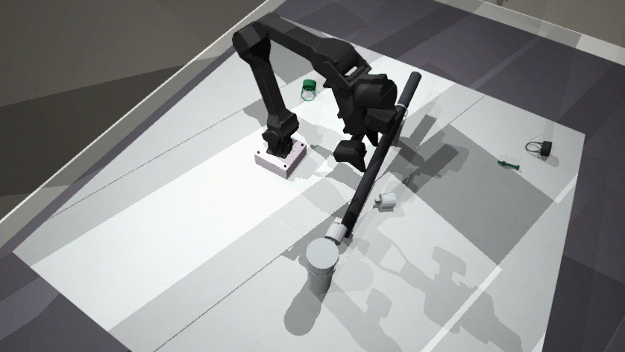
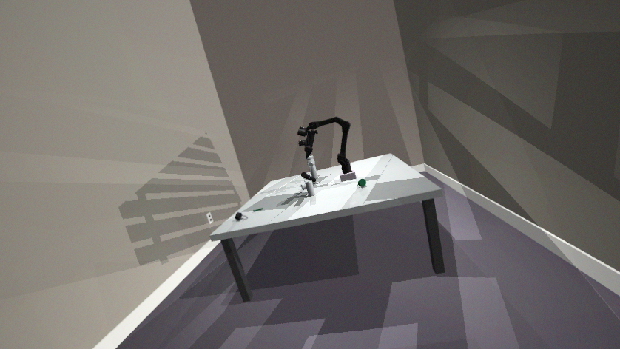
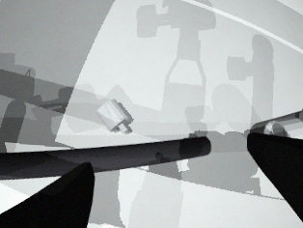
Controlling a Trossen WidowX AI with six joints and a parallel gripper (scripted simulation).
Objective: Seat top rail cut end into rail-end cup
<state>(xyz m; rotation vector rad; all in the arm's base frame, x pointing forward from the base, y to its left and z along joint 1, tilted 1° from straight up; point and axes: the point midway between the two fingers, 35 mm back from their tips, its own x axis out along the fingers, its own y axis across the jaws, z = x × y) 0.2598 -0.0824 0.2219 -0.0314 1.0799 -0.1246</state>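
Observation:
The dark top rail (image 1: 379, 148) (image 3: 128, 156) runs slanted through the white loop cap down toward the big grey post (image 1: 322, 262) (image 2: 309, 189). The grey rail-end cup (image 1: 335, 231) (image 3: 278, 126) hangs at the post's top. The rail's cut end (image 1: 348, 228) (image 3: 205, 146) lies right beside the cup. In the wrist view the end shows bare, with a gap to the cup's mouth. My gripper (image 1: 363, 153) (image 2: 307, 152) (image 3: 174, 156) is open and empty. It hangs over the rail's middle, with the rail showing between the spread fingers.
A loose grey cup (image 1: 385, 200) (image 3: 112, 114) lies on the table right of the rail. A green band (image 1: 309, 89) (image 2: 362, 182) lies behind the arm's base (image 1: 280, 158). A green bolt (image 1: 509, 164) and a black band (image 1: 541, 148) lie at the far right.

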